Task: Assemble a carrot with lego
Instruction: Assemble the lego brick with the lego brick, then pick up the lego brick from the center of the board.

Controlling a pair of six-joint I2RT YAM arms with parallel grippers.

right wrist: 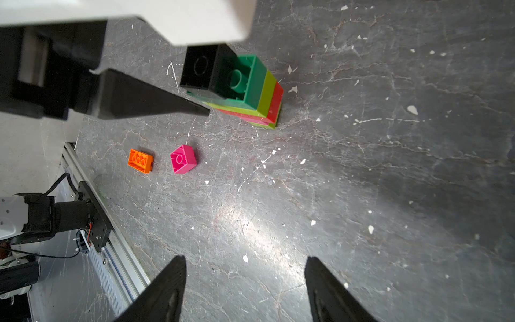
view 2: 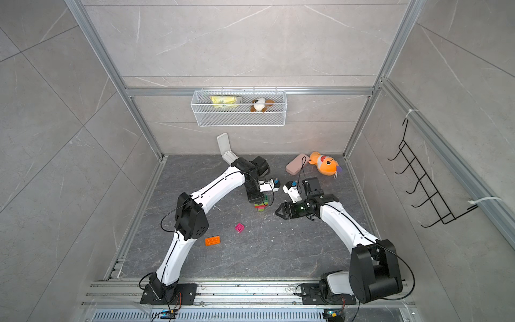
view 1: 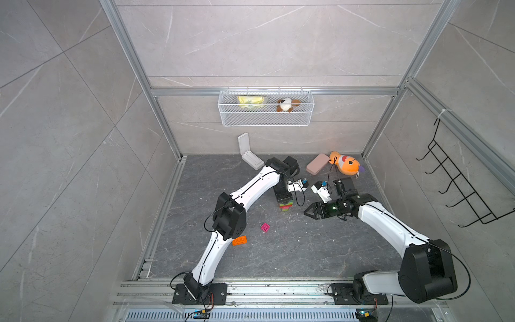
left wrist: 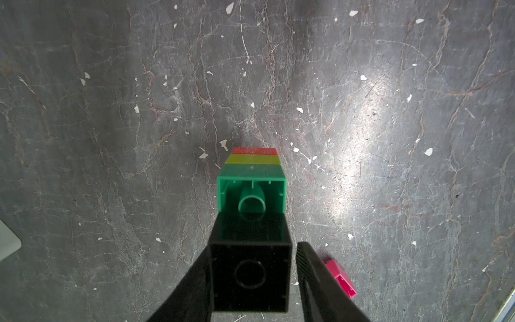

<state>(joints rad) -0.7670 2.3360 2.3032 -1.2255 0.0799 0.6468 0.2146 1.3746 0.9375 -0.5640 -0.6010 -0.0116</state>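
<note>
The carrot point(view 1: 286, 207) point(view 2: 261, 207) stands on the dark floor as a stack of lime, pink, red, lime and green bricks point(right wrist: 259, 92), with a black brick point(left wrist: 250, 273) point(right wrist: 199, 68) on top. My left gripper point(left wrist: 253, 246) point(view 1: 283, 200) hangs over it from above, its fingers either side of the black brick. One finger lies against the brick; a narrow gap shows at the other finger point(left wrist: 309, 267). My right gripper point(right wrist: 245, 259) point(view 1: 308, 215) point(view 2: 280, 215) hovers open and empty right of the stack. Loose lego lies nearer the front: a pink brick point(view 1: 265, 227) point(right wrist: 182, 159) and an orange brick point(view 1: 239, 240) point(right wrist: 140, 161).
At the back of the floor are a white hinged case point(view 1: 249, 153), a pink oblong case point(view 1: 317, 164) and an orange plush fish point(view 1: 345, 164). A wire basket point(view 1: 266, 118) hangs on the back wall. Aluminium rails point(view 1: 250, 287) run along the front edge.
</note>
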